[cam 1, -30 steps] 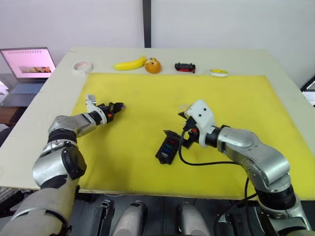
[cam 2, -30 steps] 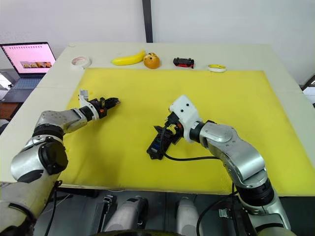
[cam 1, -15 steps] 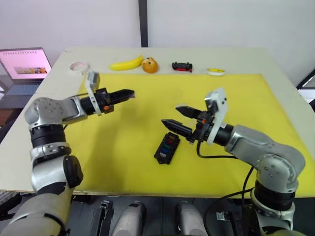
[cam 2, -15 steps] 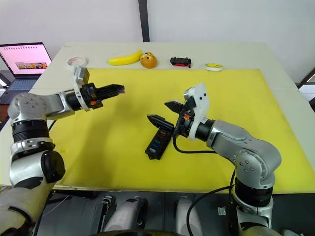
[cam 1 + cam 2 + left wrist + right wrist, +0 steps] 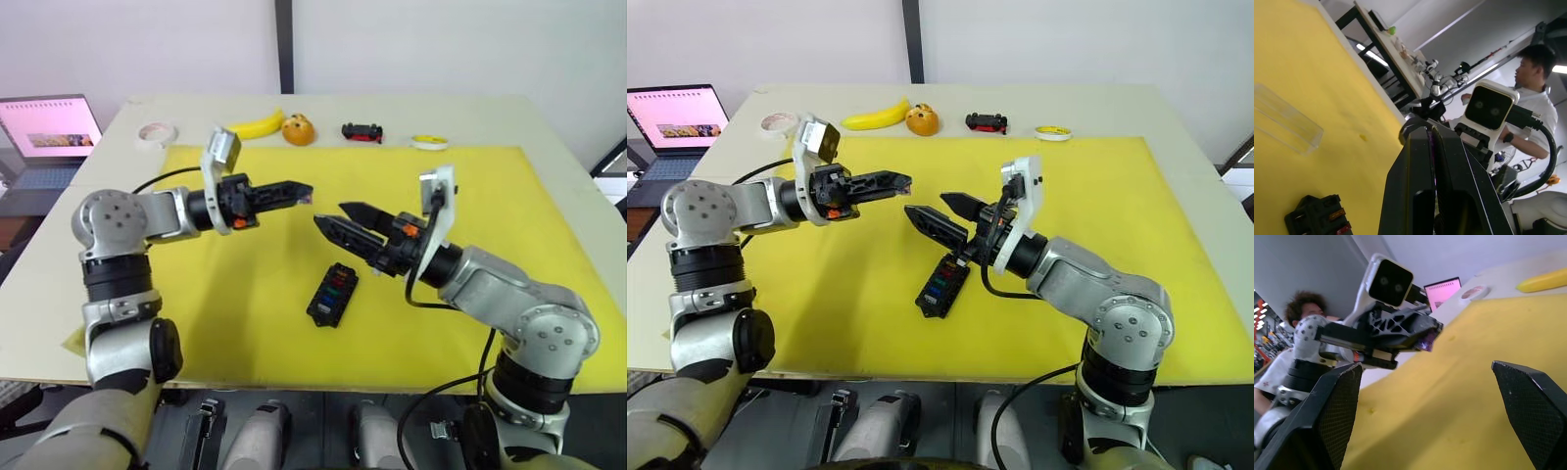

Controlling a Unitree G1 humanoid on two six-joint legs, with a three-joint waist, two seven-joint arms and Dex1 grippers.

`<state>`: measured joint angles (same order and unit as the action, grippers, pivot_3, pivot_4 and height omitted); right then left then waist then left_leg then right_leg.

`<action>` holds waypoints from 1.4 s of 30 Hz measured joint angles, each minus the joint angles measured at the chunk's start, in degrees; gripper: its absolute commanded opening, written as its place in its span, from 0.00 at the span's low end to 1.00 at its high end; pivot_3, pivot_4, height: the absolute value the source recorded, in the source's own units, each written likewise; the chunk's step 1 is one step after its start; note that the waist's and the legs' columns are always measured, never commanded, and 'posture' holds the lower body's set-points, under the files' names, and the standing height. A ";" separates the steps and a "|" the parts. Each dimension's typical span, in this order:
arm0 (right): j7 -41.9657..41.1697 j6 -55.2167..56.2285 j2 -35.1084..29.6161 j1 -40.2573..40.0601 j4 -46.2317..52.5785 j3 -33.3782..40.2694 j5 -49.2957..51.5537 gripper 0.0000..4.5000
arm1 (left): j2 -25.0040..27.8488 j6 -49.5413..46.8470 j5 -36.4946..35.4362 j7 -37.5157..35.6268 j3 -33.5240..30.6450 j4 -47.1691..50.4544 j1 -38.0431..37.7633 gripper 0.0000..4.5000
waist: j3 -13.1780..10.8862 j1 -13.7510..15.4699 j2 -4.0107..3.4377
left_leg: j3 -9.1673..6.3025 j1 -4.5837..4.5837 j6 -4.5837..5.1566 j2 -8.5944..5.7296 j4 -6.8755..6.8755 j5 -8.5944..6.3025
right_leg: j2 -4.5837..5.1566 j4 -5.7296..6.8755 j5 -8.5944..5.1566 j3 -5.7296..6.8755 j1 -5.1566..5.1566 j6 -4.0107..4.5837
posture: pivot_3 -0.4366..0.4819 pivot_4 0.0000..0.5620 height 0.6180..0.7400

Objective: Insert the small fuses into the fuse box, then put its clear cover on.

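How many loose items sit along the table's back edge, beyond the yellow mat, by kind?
Fruit: 2, banana and orange
Tape roll: 1
Toy car: 1
Small yellow-and-white round item: 1
Total: 5

Two head cameras look down over a yellow mat (image 5: 245,323). Each wrist camera looks low along its own fingers, close, facing the opposite gripper.
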<state>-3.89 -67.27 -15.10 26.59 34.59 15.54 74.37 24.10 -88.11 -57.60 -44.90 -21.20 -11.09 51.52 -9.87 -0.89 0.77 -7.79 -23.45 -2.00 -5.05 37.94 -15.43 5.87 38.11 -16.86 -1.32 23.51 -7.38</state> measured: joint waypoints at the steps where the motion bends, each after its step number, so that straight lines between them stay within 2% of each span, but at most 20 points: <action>1: 0.48 0.50 -0.97 -0.32 0.02 -0.26 1.32 1.00 | 0.75 -0.66 -0.61 0.04 -0.26 0.53 -0.22 0.02 | 0.00 -0.04 0.00 | 0.00 0.00 0.00 0.00 0.00 0.00 | 0.00 0.00 0.00 0.00 0.00 0.00 | 0.48 0.27 1.00; 5: 1.58 2.17 -4.05 -0.68 -0.05 -2.02 5.07 1.00 | 1.54 -3.19 -3.63 1.04 -2.15 3.98 -2.74 0.02 | 0.00 -0.07 -0.01 | 0.01 0.00 0.01 0.01 0.00 0.00 | 0.00 0.00 0.00 -0.01 0.00 0.00 | 0.48 0.27 1.00; 11: 1.12 4.29 -8.64 -1.39 -0.17 -4.83 10.84 1.00 | 3.04 -3.89 -16.15 8.91 -5.62 9.52 -9.05 0.02 | -0.01 -0.09 0.01 | 0.01 0.00 0.01 0.04 0.00 -0.01 | 0.01 -0.02 0.00 -0.04 -0.01 0.00 | 0.48 0.27 1.00; 15: -0.09 5.66 -11.59 -1.84 -0.26 -6.74 14.25 1.00 | 6.70 -2.08 -31.43 18.08 -6.49 13.93 -13.94 0.02 | -0.01 -0.12 0.01 | 0.02 0.01 0.05 0.07 0.00 -0.03 | 0.03 -0.03 0.00 -0.14 -0.01 0.00 | 0.48 0.27 1.00; 17: -0.60 6.49 -13.15 -1.94 -0.34 -8.05 15.03 1.00 | 10.76 3.44 -41.69 24.82 -3.61 15.57 -17.98 0.02 | -0.01 -0.14 0.01 | 0.02 0.03 0.10 0.09 0.00 -0.05 | 0.08 -0.05 0.00 -0.18 -0.02 0.01 | 0.48 0.27 1.00; 20: -1.04 7.55 -14.40 -2.04 -1.08 -8.84 16.50 1.00 | 15.54 10.31 -51.15 30.85 -0.20 18.69 -22.86 0.02 | -0.02 0.00 0.00 | 0.02 0.03 0.10 0.09 0.00 -0.06 | 0.08 -0.06 -0.01 -0.20 -0.02 0.02 | 0.48 0.27 1.00; 24: -1.32 8.57 -16.22 -2.00 -1.47 -9.54 18.47 1.00 | 16.68 15.39 -53.74 31.80 0.89 21.19 -24.87 0.02 | -0.02 0.14 -0.01 | 0.05 0.03 0.12 0.08 0.00 -0.07 | 0.04 -0.12 -0.02 -0.18 -0.05 0.03 | 0.48 0.27 1.00; 29: -0.36 10.57 -16.51 -1.70 -2.41 -11.33 20.78 1.00 | 16.40 18.62 -53.88 30.64 7.21 23.76 -24.06 0.02 | -0.02 0.13 -0.01 | 0.08 0.03 0.24 0.06 0.00 -0.13 | 0.00 -0.13 -0.02 -0.16 -0.06 0.03 | 0.48 0.27 1.00; 36: 3.40 13.63 -16.58 -1.59 -2.40 -13.23 23.03 1.00 | 14.23 22.12 -48.60 26.77 11.26 24.06 -23.49 0.02 | -0.03 0.05 -0.01 | 0.12 0.03 0.24 0.08 0.00 -0.13 | -0.04 -0.13 -0.02 -0.13 -0.05 0.03 | 0.48 0.27 1.00; 42: 5.48 15.33 -16.63 -1.59 -2.34 -15.15 23.89 1.00 | 13.18 23.63 -47.19 26.19 11.55 23.16 -21.78 0.02 | -0.03 0.07 -0.01 | 0.12 0.03 0.25 0.08 0.00 -0.14 | -0.04 -0.13 -0.02 -0.13 -0.05 0.03 | 0.48 0.27 1.00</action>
<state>1.59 -51.94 -31.73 25.00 32.25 0.39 98.26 37.28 -64.49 -104.79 -18.70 -9.65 12.06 29.74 -9.89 -0.81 0.76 -7.67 -23.42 -1.75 -4.97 37.94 -15.57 5.83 37.98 -16.87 -1.45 23.45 -7.35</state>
